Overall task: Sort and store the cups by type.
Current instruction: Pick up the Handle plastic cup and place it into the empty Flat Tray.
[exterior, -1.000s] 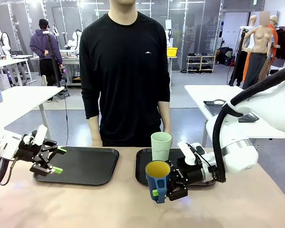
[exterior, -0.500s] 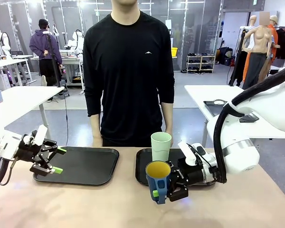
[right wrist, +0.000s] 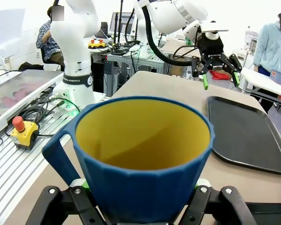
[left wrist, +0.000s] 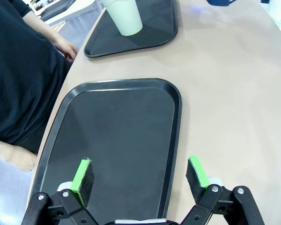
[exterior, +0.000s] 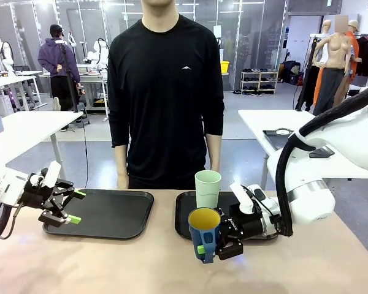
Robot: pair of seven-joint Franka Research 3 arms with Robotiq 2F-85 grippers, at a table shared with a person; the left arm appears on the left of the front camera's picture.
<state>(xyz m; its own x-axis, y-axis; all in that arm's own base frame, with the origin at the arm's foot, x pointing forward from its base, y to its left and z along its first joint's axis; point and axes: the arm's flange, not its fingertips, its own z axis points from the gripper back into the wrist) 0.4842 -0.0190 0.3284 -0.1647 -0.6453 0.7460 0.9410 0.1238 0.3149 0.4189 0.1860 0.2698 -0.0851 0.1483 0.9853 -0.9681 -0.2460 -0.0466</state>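
the dark blue mug, yellow inside and faceted on its outer wall, with a handle at one side, is held upright above the bare tabletop in front of the right-hand black tray, clamped low on its body by the right gripper. it is judged to be light, rigid and somewhat slick, so a hold across the lower wall, clear of the handle, is thought soundest. the pale green tumbler is seen standing on that tray before the person, while the left gripper is hung over the empty left tray with its fingers spread apart.
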